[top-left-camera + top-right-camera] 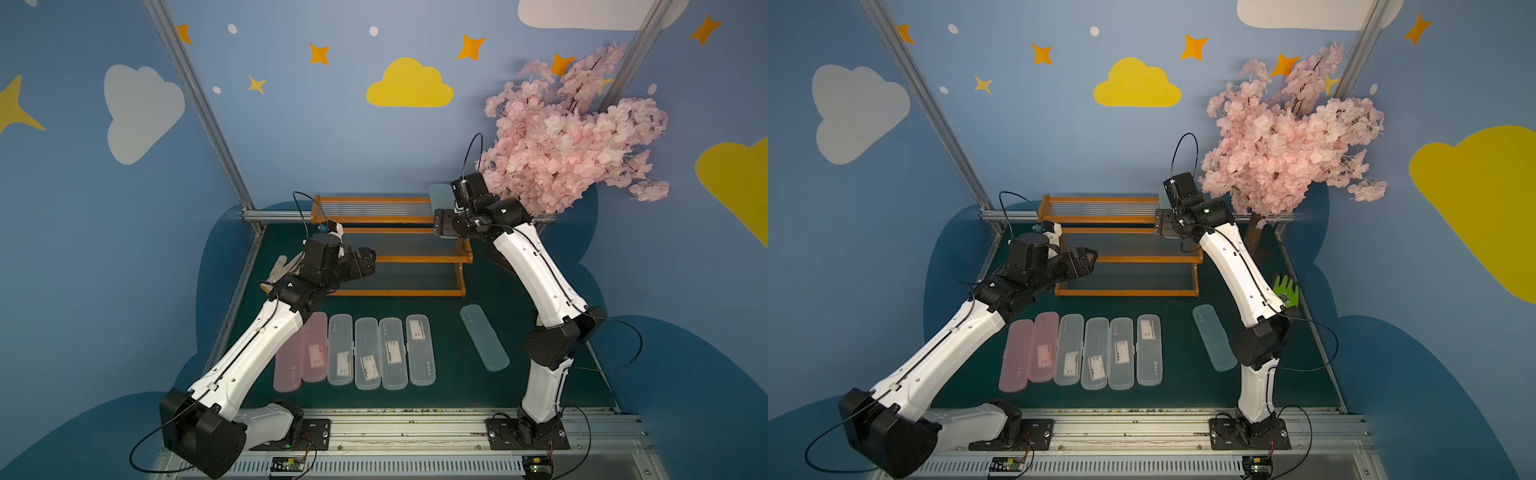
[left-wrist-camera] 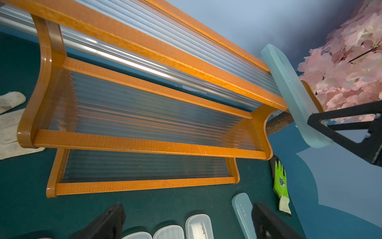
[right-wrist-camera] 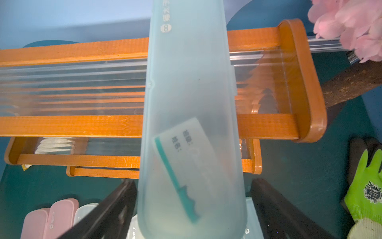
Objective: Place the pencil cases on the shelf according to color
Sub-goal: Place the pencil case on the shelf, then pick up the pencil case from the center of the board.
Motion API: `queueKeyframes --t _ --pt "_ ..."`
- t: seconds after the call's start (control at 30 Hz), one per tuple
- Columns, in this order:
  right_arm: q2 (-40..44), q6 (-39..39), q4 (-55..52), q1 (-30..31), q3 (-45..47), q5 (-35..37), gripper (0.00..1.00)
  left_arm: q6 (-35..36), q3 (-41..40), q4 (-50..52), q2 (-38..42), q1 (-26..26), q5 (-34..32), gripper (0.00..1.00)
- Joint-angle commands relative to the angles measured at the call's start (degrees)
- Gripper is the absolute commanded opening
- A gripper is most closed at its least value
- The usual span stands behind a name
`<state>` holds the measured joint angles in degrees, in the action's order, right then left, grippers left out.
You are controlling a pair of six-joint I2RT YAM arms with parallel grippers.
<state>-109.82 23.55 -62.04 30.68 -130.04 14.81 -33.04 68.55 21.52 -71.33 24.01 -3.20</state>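
Right gripper [image 3: 191,181]: jaws apart, with a slim gap on each side of light blue case [image 3: 190,93]. Case lies across shelf [image 3: 72,126] top tier, close to its right end post. It's frosted, label inside, near end overhanging the front rail. Left gripper [image 2: 188,207] spread wide, nothing between, hovering over shelf's left side. Second blue case [image 1: 484,336] angled on desk [image 1: 457,386]. Two pink cases [image 1: 314,349] and four clear cases [image 1: 365,353] rowed side by side, with a green strip between row and bottom rail.

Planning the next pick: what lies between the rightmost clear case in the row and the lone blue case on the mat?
Nothing: only bare green mat, shown in both top views.
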Motion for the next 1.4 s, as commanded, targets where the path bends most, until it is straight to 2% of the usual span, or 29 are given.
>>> queueKeyframes --t 0.0,0.17,0.3,0.5,0.67,0.77,1.0,1.17,1.37 --pt "1.00 -0.44 0.48 0.07 -1.81 -0.91 0.93 1.02 -0.18 1.30 1.49 -0.19 -0.18 1.00" --pt "5.56 -2.41 1.48 1.12 -1.02 -0.17 0.94 1.26 -0.35 2.13 2.66 -0.61 -1.15 1.00" --pt "12.70 -4.03 2.37 2.71 6.58 2.00 0.94 1.65 -1.00 3.39 3.68 -1.74 -1.57 1.00" --pt "30.67 -3.32 11.51 5.81 34.99 4.90 0.94 2.20 -3.91 4.45 5.42 -2.62 -0.62 1.00" --pt "43.56 2.16 11.50 7.20 55.17 7.19 0.94 1.25 -8.35 5.16 8.06 -2.60 0.80 1.00" --pt "47.99 5.07 10.02 7.24 65.99 7.96 0.95 0.01 -11.93 4.11 10.01 -2.65 1.28 1.00" --pt "48.64 10.51 10.44 5.49 78.39 5.70 0.98 -0.28 -13.35 3.88 9.01 -2.54 3.62 1.00" --pt "45.11 13.79 10.26 3.42 81.68 3.82 0.99 -1.23 -16.03 3.73 7.91 -2.33 4.21 1.00" --pt "39.72 12.44 11.61 2.00 83.00 1.68 0.99 -2.12 -17.76 2.82 6.34 -2.12 5.14 1.00"
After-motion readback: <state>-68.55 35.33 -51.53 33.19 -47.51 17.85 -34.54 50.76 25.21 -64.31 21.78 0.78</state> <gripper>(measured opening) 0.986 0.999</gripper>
